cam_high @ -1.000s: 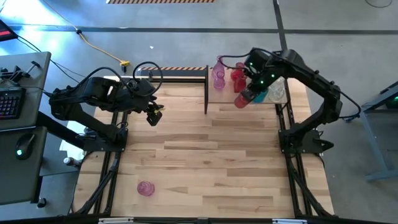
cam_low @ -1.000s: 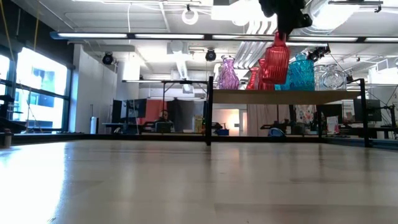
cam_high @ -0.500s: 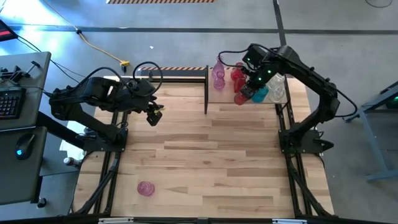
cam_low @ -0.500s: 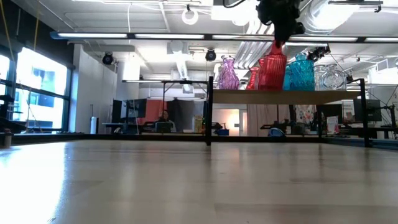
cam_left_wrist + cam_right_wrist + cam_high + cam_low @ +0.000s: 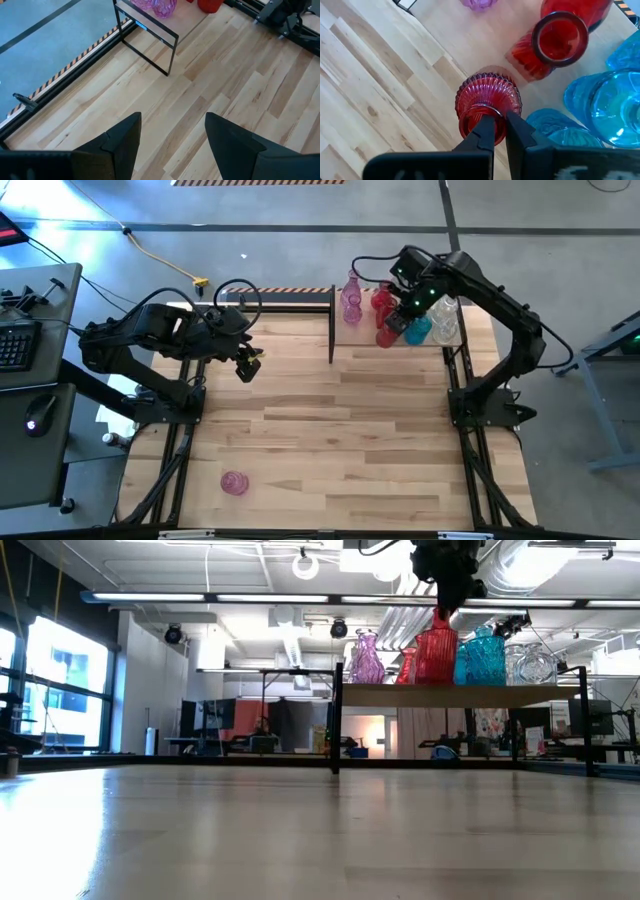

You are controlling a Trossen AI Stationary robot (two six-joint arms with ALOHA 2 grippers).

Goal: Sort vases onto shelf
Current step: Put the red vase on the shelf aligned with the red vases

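Keyboard (image 5: 14,340) and mouse (image 5: 37,418) sit on a side desk at the far left of the high view, off the planked table (image 5: 320,450). Next comes the left gripper (image 5: 247,366), hovering over the table's back-left part with its fingers apart and nothing between them; its wrist view shows bare planks and the black shelf frame (image 5: 150,37) ahead. Nearer the front-left, a lone pink vase (image 5: 234,482) lies on the table, well apart from both arms; only the high view shows it.

Further right stands the shelf (image 5: 400,330), at the table's back edge. A pink vase (image 5: 351,298) occupies its left end, then red ones, then turquoise-blue vases (image 5: 485,658) and a clear vase (image 5: 530,664) toward the right. The right gripper (image 5: 499,131) is above the shelf, clamped on the neck of a ribbed red vase (image 5: 487,102). The low view shows this vase upright with its base at shelf level; whether it touches the board I cannot tell. The right wrist view shows another red vase (image 5: 560,35) just behind it and blue glass close beside, crowding the spot.
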